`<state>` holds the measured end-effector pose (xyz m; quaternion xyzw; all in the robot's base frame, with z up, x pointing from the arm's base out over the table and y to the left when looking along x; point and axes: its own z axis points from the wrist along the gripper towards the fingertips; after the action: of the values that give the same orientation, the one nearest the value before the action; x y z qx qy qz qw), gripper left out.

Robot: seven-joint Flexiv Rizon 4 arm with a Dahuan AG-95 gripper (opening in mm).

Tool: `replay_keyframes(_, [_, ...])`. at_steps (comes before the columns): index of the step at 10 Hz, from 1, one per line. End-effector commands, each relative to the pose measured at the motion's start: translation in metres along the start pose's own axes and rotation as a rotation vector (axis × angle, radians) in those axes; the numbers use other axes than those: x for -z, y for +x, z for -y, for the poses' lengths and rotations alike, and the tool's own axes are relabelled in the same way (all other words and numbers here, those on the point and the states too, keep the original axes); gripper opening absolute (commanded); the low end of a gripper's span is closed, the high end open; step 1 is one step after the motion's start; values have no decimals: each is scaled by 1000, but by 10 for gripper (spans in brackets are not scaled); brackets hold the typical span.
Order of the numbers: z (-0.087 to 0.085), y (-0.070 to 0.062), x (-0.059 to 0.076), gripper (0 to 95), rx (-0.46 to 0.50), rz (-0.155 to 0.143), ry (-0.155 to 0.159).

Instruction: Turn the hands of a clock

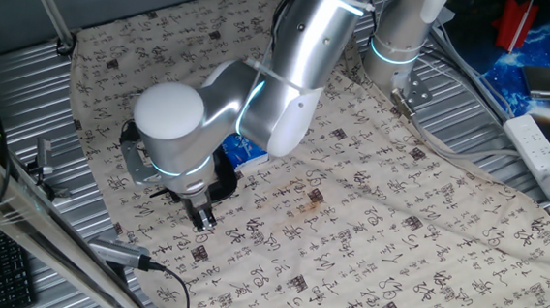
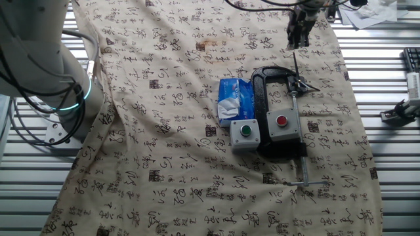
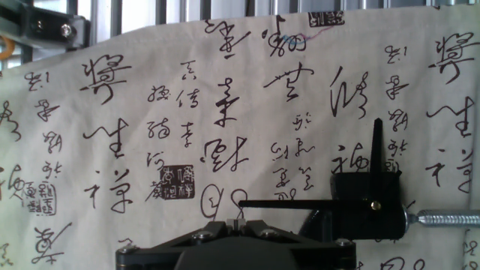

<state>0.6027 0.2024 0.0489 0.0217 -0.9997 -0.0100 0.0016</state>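
The clock [image 3: 366, 216] is a small black body held in a black C-clamp [image 2: 265, 92] on the cloth. Its two thin black hands [image 3: 300, 202] meet at a hub; one points left, the other points up. In the other fixed view the hands [image 2: 300, 77] show by the clamp's jaw. My gripper [image 3: 238, 223] is at the bottom of the hand view with its pads together and nothing between them. It is just short of the tip of the left-pointing hand. It shows in the other fixed view [image 2: 298, 36] and in one fixed view [image 1: 202, 219], where the arm hides the clock.
A grey box with a green button [image 2: 245, 135] and one with a red button [image 2: 282, 126] stand by the clamp. A blue-and-white carton [image 2: 235, 99] lies beside them. The clamp's silver screw rod [image 3: 446, 219] runs right. A calligraphy cloth [image 2: 164, 131] covers the table.
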Motion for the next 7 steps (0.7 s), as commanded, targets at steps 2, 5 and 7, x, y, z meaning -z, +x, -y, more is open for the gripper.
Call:
replay_keyframes(2, [0,-1,-1,0,-2,1,-1])
replay_keyframes(5, [-2,-4,-7,0,-2,1,-1])
replay_keyframes(7, [-2,-5,-9,0,0,1,-1])
